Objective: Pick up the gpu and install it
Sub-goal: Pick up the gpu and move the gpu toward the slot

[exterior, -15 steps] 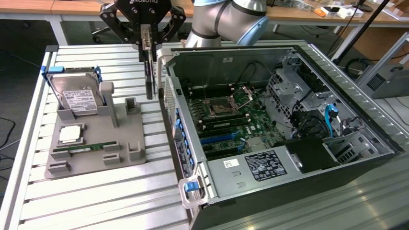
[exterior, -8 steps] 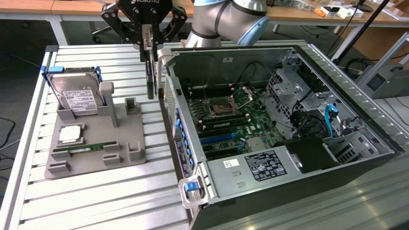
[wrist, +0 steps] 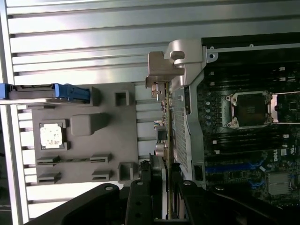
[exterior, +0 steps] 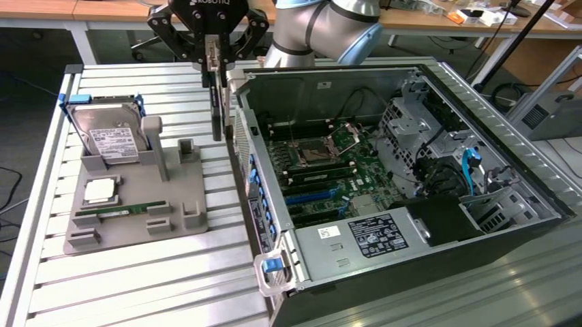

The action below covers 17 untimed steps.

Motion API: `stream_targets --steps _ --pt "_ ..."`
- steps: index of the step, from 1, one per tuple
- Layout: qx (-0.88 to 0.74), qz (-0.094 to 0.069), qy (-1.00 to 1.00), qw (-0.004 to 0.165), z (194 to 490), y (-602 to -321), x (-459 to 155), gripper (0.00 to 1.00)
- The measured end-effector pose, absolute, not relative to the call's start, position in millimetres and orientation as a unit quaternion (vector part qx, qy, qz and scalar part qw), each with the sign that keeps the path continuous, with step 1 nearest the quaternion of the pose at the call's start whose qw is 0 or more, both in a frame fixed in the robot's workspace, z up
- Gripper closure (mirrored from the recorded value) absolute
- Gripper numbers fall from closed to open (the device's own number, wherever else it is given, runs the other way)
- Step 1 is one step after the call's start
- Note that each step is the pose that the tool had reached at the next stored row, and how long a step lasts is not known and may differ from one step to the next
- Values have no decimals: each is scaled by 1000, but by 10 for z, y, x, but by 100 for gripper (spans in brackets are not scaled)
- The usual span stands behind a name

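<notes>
The tool (wrist: 163,174) is clamping the gpu (wrist: 162,126) between its narrowed fingers, gripping the card on edge with its silver bracket at the end away from the wrist. In the exterior view the card is hanging upright over the slatted surface (exterior: 136,286), between the grey holder (exterior: 136,211) and the open computer case (exterior: 509,170), just beside the case wall.
</notes>
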State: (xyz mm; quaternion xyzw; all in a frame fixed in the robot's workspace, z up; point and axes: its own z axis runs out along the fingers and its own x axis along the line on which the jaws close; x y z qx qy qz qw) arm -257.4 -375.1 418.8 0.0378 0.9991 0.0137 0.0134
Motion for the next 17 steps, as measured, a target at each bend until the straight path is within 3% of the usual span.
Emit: stream_targets --steps 17 --pt "38 13 999 13 4188 -3751 -2512 73"
